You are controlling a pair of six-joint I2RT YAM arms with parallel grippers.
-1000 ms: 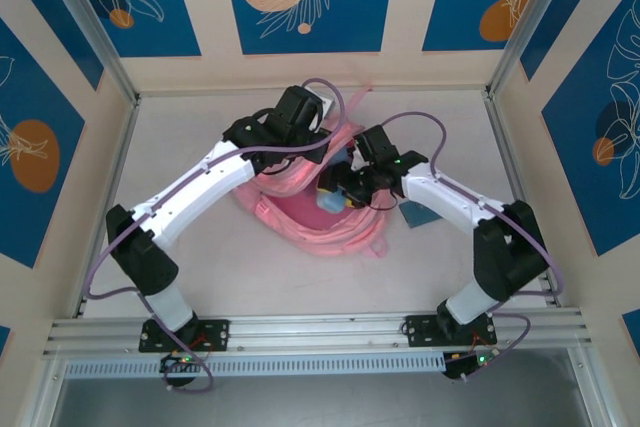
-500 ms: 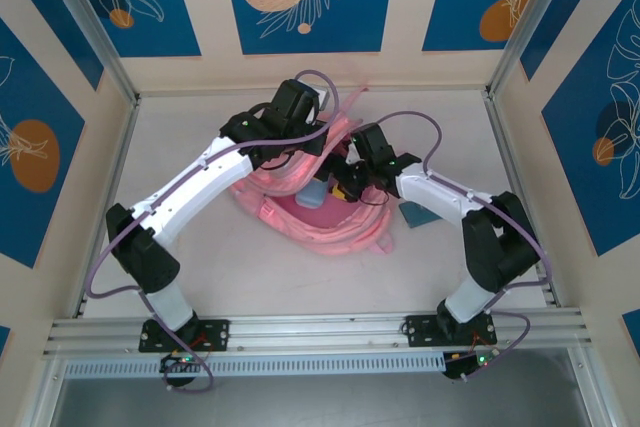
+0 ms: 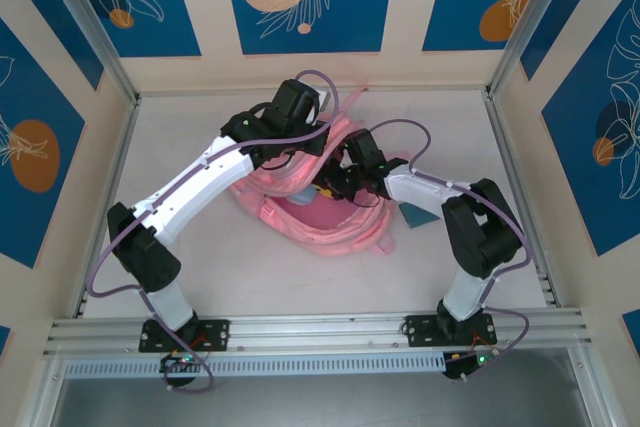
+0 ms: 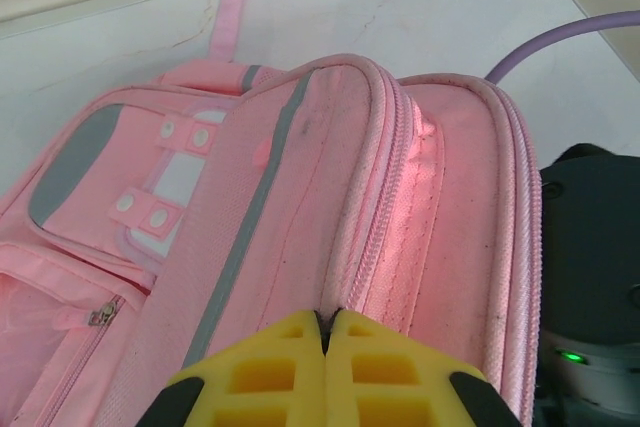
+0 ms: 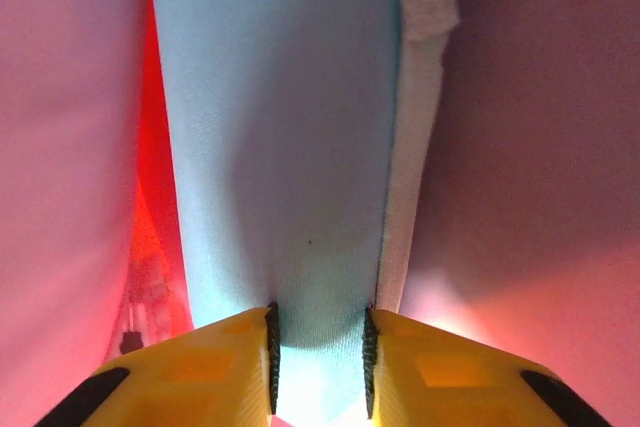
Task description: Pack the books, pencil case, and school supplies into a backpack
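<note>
1. Near edge: we see both arm bases bolted side by side on the rail, w/ the pale table (image 3: 200, 277) beyond them.
2. The right arm folds at the elbow & reaches left into the backpack (image 3: 335, 235), which is pink and lies mid-table w/ its mouth open.
3. Right gripper (image 5: 319, 357), wrist cam: jaws partly closed, yellow fingers (image 5: 215, 362) pressing both sides of the pencil case (image 5: 290, 147), so we read it as gripped. The case is light blue, runs lengthwise away from the fingers & sits inside the bag w/ pink lining on either side.
4. Dark navy book (image 3: 414, 215): flat on the table just right of the backpack, partly under the right forearm, outside the bag.
5. The left arm stretches from near left to the bag's far side. Left gripper (image 4: 326, 332): jaws fully together. The bag's piped zip edge runs straight into the seam btwn the tips, so we take it as pinched.
6. Beyond those tips we see a grey patch (image 4: 70, 162), white snap tabs & a zip pull (image 4: 100, 315). The right arm's dark housing w/ a green LED (image 4: 570, 356) sits at the right edge, w/ a purple cable (image 4: 575, 37) above it.
7. Farthest: a pink strap (image 4: 228, 17) lies toward the back wall (image 3: 300, 67).
</note>
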